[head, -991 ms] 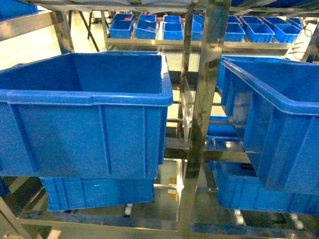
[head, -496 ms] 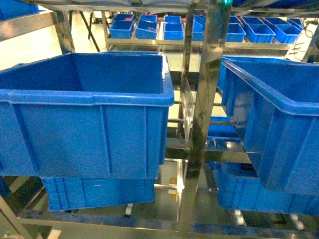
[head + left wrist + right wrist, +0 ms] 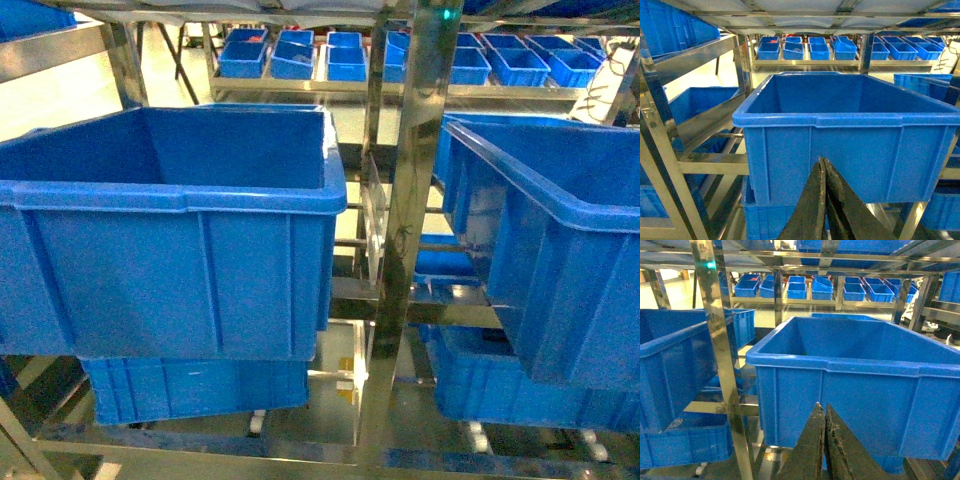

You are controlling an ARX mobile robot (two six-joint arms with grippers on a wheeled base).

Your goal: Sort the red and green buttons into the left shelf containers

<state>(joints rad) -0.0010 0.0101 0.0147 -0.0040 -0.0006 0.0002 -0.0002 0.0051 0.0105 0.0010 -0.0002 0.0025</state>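
Left jaws: I am seeing the left gripper [image 3: 824,165] with its two dark fingers pressing together at the tips, nothing between them, touching nothing.
Right jaws: the right gripper [image 3: 822,410] is showing the same, fingers meeting at the tips and holding nothing.
In front of the left jaws: they are pointing at the front wall of the left bin [image 3: 850,120], a deep blue container with a thick rolled rim and ribbed walls; its long axis is running across my view, open top facing up.
In front of the right jaws: they are facing the right bin [image 3: 860,365], the same sort, sitting slightly turned on its shelf.
Head view: neither arm is appearing here; the left bin [image 3: 170,190] is filling the left half, the right bin [image 3: 545,200] the right edge, and a steel upright [image 3: 405,230] is standing between them.
Below: further blue bins are sitting on the lower shelf.
Background: a rack of small blue trays [image 3: 345,55] is standing well behind.
Buttons: I am not seeing the red or green button in any view, so I cannot tell where they are lying.
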